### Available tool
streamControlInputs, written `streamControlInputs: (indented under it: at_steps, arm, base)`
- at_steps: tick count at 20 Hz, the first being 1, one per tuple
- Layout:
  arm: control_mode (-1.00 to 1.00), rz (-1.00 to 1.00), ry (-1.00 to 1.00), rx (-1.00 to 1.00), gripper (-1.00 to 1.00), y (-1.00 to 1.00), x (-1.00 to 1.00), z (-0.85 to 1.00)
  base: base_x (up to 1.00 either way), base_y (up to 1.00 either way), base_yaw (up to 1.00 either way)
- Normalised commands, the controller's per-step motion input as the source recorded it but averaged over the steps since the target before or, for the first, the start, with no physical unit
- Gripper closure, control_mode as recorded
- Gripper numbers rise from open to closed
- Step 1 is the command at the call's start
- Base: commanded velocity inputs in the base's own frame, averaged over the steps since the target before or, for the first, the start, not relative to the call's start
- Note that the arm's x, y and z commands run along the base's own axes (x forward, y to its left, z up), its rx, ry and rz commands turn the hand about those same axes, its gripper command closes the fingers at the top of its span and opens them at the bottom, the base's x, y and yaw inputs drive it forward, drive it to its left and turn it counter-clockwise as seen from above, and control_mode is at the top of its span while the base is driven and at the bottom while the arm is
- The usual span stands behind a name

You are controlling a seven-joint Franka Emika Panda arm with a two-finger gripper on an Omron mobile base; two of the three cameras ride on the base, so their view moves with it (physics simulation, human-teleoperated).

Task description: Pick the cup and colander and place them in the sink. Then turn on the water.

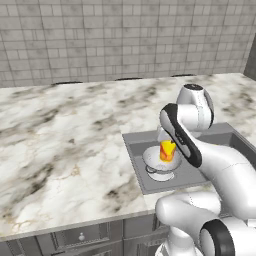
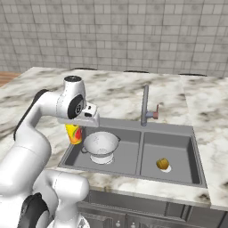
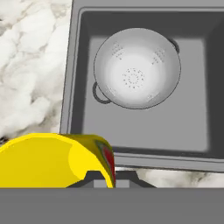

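cup (image 2: 74, 133) first: it is small, yellow, with a red-orange patch, and my jaws are pinching it right now. my gripper (image 2: 76, 127) hangs over the left rim of the sink (image 2: 133, 127), and the cup hangs under it, up in the air. in my hand view the cup (image 3: 57, 159) sits close at the bottom, tipped a bit. i think it is light and hard, with smooth sides that could slip, so a hold across its wall near the top seems best. i cannot see my finger tips well, so i cannot tell just where they touch it.

colander (image 2: 101, 147) next: it sits in the left bowl of the sink, upright, open side up, near the cup but not touching it. it looks stiff and light, much wider than the cup. its two little side handles or its thin rim look like the good spots to grab.

faucet (image 2: 145, 105) stands at the back of the sink, between the two bowls. i see no water coming from it. a little brown ball (image 2: 163, 164) lies in the right bowl of the sink.

marble counter (image 1: 65, 140) lies all around the sink.
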Motion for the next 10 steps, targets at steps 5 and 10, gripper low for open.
streamControlInputs:
  at_steps: [5, 10]
  arm:
    - [-1.00, -0.05, 0.00, -0.04, 1.00, -0.12, 0.31, -0.28]
    - [-1.00, -0.11, -0.02, -0.03, 1.00, 0.00, 0.25, -0.32]
  base:
    - [0.00, 0.00, 0.00]
    - [0.00, 0.00, 0.00]
